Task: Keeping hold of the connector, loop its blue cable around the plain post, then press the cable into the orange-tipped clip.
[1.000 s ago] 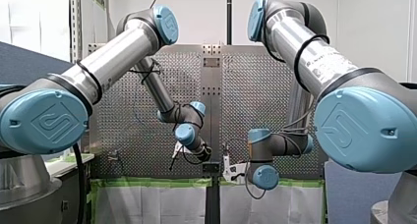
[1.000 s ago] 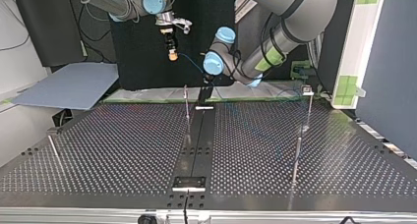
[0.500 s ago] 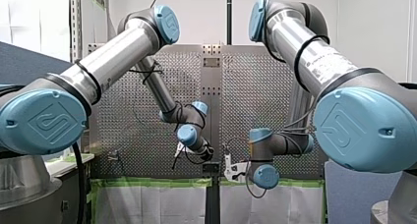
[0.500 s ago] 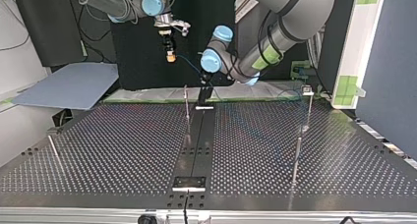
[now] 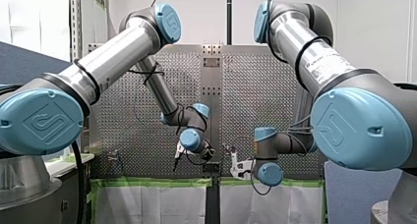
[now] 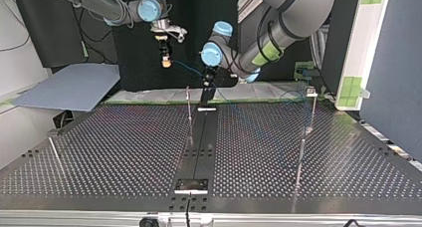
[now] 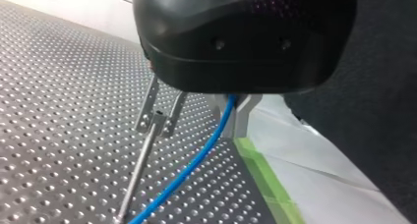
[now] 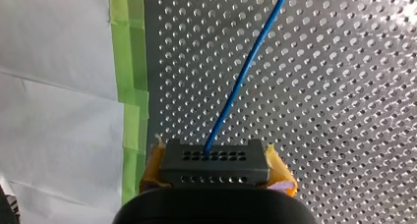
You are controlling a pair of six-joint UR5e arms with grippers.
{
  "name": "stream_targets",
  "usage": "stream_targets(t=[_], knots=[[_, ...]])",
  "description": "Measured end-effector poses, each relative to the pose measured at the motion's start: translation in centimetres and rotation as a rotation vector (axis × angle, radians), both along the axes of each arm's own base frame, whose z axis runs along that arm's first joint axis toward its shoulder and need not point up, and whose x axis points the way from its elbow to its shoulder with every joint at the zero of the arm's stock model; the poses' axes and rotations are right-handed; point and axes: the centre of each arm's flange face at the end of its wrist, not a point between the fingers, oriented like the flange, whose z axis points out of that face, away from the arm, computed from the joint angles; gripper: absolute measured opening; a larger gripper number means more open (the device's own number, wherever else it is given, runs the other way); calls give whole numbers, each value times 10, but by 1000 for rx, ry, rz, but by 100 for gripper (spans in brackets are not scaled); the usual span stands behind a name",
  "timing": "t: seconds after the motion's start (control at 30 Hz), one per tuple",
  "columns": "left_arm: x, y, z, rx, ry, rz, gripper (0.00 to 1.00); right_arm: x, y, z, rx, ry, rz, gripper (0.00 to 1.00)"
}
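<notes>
— Blue cable point(image 8: 246, 71): who had it?
— Both did. The right tool point(image 8: 216, 165) had its yellow pads point(image 8: 280, 170) squeezed on the grey connector point(image 8: 196, 166), up over the table point(image 8: 344, 111) near the green tape point(image 8: 129, 86).
— And the left tool point(image 7: 232, 128)?
— Its metal fingers point(image 7: 246, 116) were closed round the cable, low by the table, next to a thin post point(image 7: 156, 120) with a forked top.
— Was the cable in the fork?
— It ran just beside the post.
</notes>
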Motion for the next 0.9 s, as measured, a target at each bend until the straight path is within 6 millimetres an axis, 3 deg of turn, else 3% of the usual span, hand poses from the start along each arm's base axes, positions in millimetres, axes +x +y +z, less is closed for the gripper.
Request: stream_targets(t=[0.43, 0.9], knots=[[-6, -20, 3, -76, -51, -19, 0, -2, -26, 5, -2, 15, -23, 0], [-5, -27, 1, -155, -81, 3, 0, -7, -50, 11, -19, 12, -40, 0]])
